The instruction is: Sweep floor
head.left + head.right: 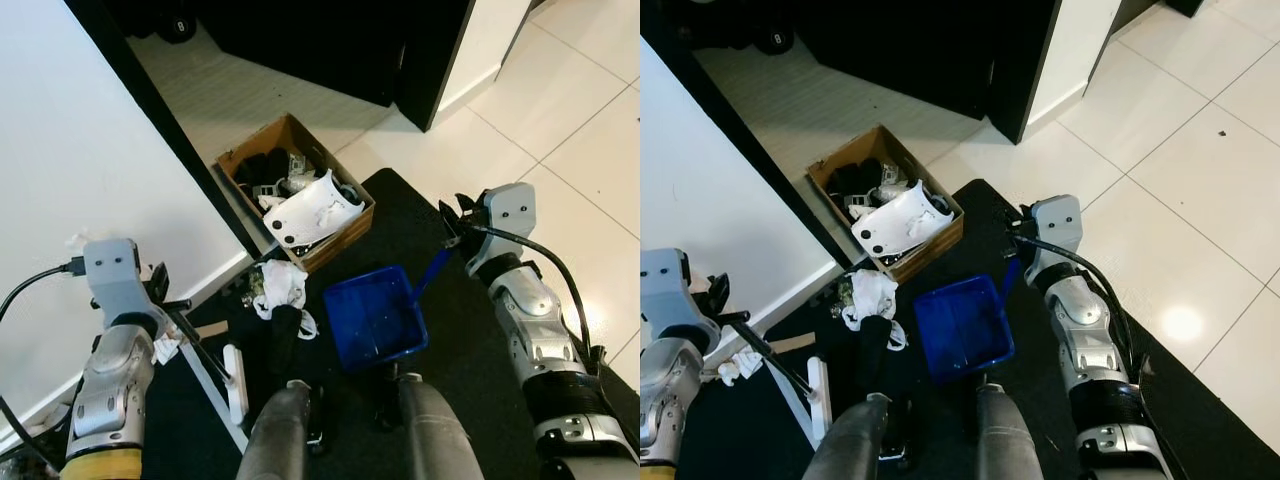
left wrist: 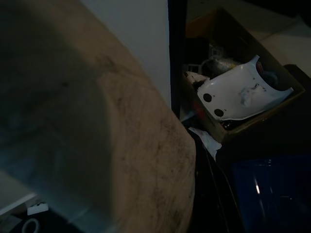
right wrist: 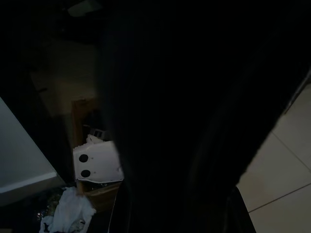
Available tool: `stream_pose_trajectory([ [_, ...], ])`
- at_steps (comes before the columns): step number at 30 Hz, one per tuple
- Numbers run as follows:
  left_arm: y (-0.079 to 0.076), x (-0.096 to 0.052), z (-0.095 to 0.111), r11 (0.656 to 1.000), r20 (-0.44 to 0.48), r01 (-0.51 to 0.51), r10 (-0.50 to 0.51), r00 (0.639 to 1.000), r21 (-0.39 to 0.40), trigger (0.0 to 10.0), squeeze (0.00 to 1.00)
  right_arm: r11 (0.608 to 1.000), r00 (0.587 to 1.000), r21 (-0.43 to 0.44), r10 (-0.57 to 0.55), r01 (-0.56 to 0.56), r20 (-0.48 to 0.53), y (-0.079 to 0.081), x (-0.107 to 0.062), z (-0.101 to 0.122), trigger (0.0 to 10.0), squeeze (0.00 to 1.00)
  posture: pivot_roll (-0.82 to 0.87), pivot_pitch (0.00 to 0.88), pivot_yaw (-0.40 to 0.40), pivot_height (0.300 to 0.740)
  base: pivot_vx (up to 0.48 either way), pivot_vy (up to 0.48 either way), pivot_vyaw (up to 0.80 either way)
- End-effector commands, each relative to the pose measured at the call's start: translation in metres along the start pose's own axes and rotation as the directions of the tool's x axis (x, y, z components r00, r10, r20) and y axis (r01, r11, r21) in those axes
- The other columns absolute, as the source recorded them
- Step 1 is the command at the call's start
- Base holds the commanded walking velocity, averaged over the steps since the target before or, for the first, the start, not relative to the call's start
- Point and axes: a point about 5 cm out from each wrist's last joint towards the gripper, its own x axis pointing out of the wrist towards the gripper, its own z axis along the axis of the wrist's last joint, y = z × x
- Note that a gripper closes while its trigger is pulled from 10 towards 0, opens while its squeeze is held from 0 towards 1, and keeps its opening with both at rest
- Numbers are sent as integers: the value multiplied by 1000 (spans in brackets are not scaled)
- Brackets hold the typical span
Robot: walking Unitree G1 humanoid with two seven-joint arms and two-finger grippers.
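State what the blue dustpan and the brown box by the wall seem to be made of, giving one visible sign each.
Dustpan: probably hard plastic; even blue colour, smooth moulded walls with slight sheen.
Box: cardboard by its look; matt brown, thin walls, open flaps.

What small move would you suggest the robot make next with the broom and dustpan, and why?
Probably draw the broom in the left gripper toward the blue dustpan, pushing the crumpled white litter into it. The right gripper is at the dustpan's handle, with the pan flat on the black mat. The litter lies just beside the pan's rim, in front of the cardboard box.
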Motion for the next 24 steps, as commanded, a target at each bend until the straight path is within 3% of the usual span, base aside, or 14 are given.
stream_pose_trajectory([
  [1,2,-2,-6,1000,-15,-15,15,1000,14,10000,0,1000,1000,22,4,-4,-15,8,0,-4,10000,0,36,323,46,740,0,0,0],
  [15,7,-5,-6,999,-12,-31,31,999,17,10000,0,999,998,-14,46,-47,-46,22,8,-11,10000,0,45,326,41,740,0,0,0],
  [24,6,-5,-7,999,-15,-27,27,1000,17,10000,0,999,999,-24,21,-22,-37,16,8,-9,10000,0,37,327,43,740,0,0,0],
])
